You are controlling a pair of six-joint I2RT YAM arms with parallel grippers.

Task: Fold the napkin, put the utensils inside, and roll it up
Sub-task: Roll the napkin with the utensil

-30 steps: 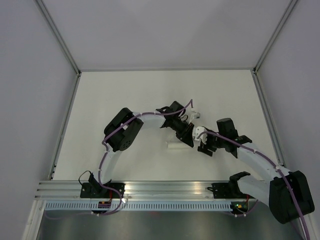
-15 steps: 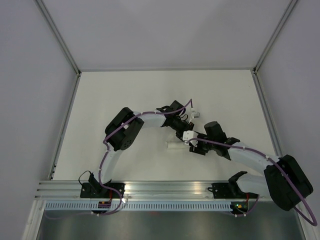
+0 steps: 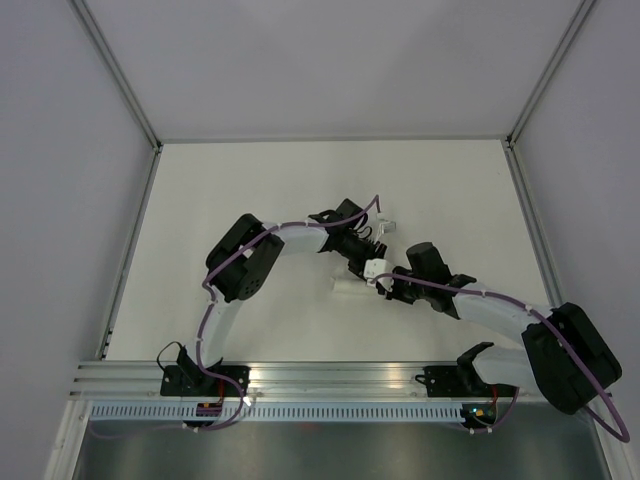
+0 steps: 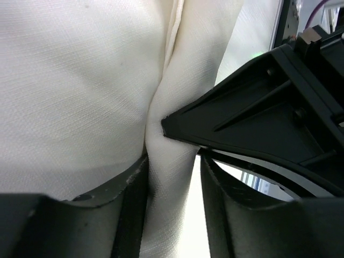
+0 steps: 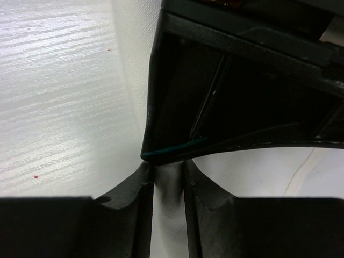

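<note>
Right wrist: R end effector (image 5: 167, 173) tight on napkin (image 5: 134, 80); L end effector (image 4: 172, 167) apart, astride it.

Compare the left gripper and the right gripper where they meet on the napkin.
The left gripper has its fingers set wider around a fold of the napkin, with a sliver of light beside the cloth. The right gripper has its fingers close together, with cloth filling the gap. In the top view the left gripper reaches in from the left, the right gripper from the right. Both are black, two-fingered and straddle the napkin at one spot.
</note>
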